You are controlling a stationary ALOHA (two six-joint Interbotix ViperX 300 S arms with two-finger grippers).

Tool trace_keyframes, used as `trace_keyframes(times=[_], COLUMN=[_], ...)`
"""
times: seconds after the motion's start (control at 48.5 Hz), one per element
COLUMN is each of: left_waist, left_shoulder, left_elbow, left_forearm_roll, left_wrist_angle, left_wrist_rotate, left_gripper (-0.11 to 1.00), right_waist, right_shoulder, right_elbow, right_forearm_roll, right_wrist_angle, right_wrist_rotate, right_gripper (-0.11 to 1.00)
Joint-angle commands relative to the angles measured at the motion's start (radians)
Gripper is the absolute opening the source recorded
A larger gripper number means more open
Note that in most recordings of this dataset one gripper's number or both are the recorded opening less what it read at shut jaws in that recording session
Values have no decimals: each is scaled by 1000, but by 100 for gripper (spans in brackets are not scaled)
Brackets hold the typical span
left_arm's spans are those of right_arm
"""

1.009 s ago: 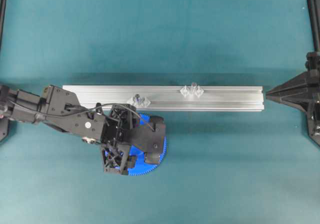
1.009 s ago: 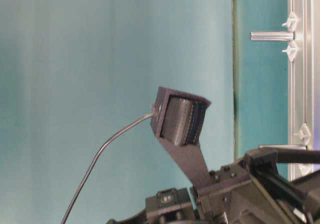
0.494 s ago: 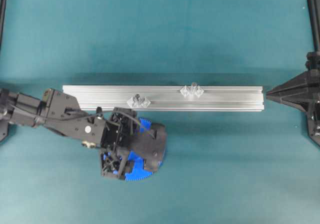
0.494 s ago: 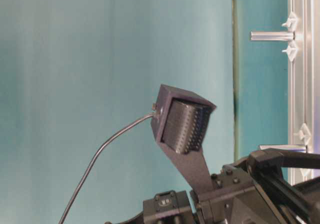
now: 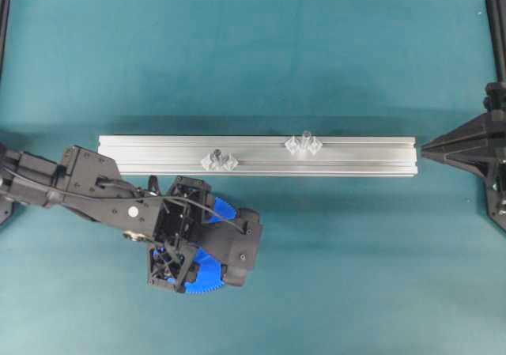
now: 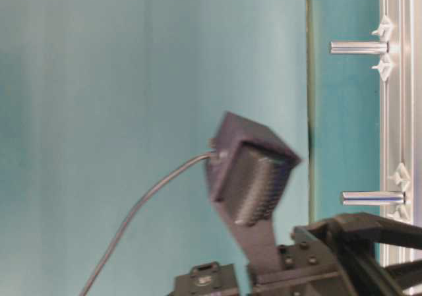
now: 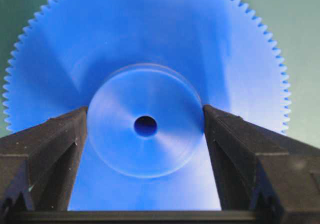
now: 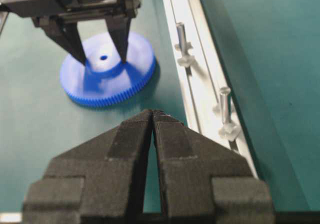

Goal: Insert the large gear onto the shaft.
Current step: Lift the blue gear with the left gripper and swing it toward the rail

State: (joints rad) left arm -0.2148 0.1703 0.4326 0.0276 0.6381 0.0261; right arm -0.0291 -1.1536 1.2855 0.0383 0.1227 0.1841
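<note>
Left gripper [image 8: 100, 47] spread wide, fingertips [image 7: 82, 115] pressed against either side of the raised hub of the large gear [image 7: 150, 84] (lifted slightly off the teal table [image 5: 316, 54], just beside the aluminium rail [image 5: 356, 156]). Right gripper [image 8: 152, 115] pressed together, holding nothing. Shaft [image 5: 217, 159] upright on the rail.

Overhead straight down on table [image 5: 332, 54], side view rotated, wrist views close, sharing gear [image 8: 107, 77] and rail [image 5: 261, 156]
</note>
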Motion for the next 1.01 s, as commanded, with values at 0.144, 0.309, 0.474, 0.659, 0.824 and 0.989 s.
trace_keyframes(times=[0.144,0.309,0.474,0.659,0.824,0.989], left_waist=[-3,3,32,91,155,215], left_shoulder=[-49,-69,-91,-109,-104,-81], left_elbow=[-41,-87,-147,-232,-296,-350], left_forearm_roll=[3,5,5,5,6,6], left_wrist_angle=[-9,6,51,95,103,104], left_wrist_rotate=[20,46,110,210,308,407], left_gripper=[79,79,79,79,79,79], right_waist=[0,0,0,-2,0,-2], right_shoulder=[-6,-8,-8,-8,-14,-25], right_elbow=[-5,-3,-2,-3,-2,5], right_forearm_roll=[2,2,2,2,2,2], right_wrist_angle=[-5,-5,-5,-6,-6,-5], right_wrist_rotate=[9,9,9,9,9,9], right_gripper=[14,14,14,14,14,14])
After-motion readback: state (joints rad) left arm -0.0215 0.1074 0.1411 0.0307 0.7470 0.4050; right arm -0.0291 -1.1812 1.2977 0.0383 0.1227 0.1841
